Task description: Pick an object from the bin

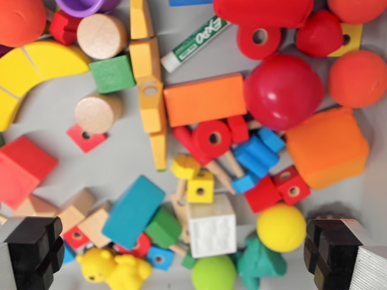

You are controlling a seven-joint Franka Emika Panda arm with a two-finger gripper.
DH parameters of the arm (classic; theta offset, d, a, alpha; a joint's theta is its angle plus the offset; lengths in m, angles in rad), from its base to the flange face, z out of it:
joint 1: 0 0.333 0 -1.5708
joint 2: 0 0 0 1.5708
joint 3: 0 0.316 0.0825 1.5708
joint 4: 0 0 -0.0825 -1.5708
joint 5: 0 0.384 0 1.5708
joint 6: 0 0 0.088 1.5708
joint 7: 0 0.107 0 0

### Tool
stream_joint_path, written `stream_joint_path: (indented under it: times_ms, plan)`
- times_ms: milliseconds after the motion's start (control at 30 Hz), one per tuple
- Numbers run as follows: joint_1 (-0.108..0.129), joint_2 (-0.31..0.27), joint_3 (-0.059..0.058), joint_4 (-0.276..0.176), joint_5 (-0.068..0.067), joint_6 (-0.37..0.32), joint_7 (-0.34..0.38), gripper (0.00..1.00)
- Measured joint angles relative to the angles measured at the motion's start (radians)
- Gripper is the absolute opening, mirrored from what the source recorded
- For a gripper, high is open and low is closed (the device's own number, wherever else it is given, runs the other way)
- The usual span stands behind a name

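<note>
I look straight down into a grey bin [121, 163] crowded with toys. My gripper [184, 254] is open, one black fingertip [30, 251] at the bottom left and the other at the bottom right, hanging above the pile with nothing held. Between the fingers lie a white cube [211, 228], a teal block [133, 211], a yellow ball [281, 228], a green ball [213, 273], a yellow bear [115, 269] and a teal figure [260, 263]. Higher up sit an orange rectangular block [204, 99], a large red ball [283, 90] and an orange foam cube [326, 147].
Around the edges lie a yellow arch [36, 69], a red block [21, 169], two wooden cylinders [100, 35], a green cube [113, 74], a green marker [193, 43], an orange ball [358, 78] and several small beads. Bare grey floor shows at the left centre.
</note>
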Motion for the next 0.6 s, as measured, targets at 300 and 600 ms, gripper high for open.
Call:
stream_joint_path:
  times_ms: [300, 600]
  plan:
    - [0.016, 0.011, 0.004, -0.005, 0.002, 0.021, 0.078, 1.00]
    - [0.040, 0.030, 0.009, -0.008, 0.005, 0.047, 0.183, 1.00]
